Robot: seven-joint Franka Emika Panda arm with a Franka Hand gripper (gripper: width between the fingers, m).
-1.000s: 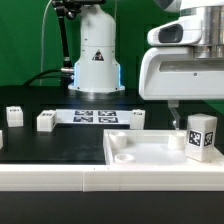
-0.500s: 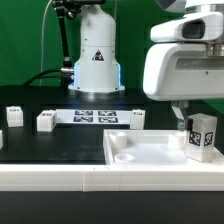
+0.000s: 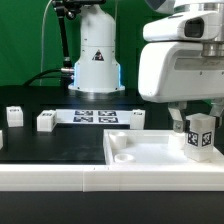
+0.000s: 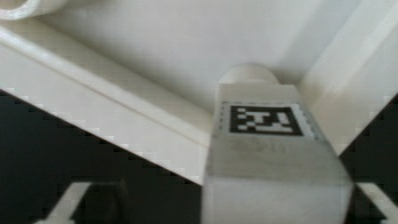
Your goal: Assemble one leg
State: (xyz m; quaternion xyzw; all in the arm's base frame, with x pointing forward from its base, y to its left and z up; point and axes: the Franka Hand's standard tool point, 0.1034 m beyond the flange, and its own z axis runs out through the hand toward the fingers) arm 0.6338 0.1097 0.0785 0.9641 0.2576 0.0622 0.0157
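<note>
Pincer (image 3: 200, 126) straddles the upright leg (image 3: 202, 138) in the white top's (image 3: 140, 160) corner, jaws spread, gripping nothing yet, so next, I reckon: close squarely and screw it home

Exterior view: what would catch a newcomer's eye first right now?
The big white hand fills the exterior view's upper right, hanging over the tagged leg, which stands upright in the white tray-like top. In the wrist view the leg sits between the open fingers, not yet gripped.
</note>
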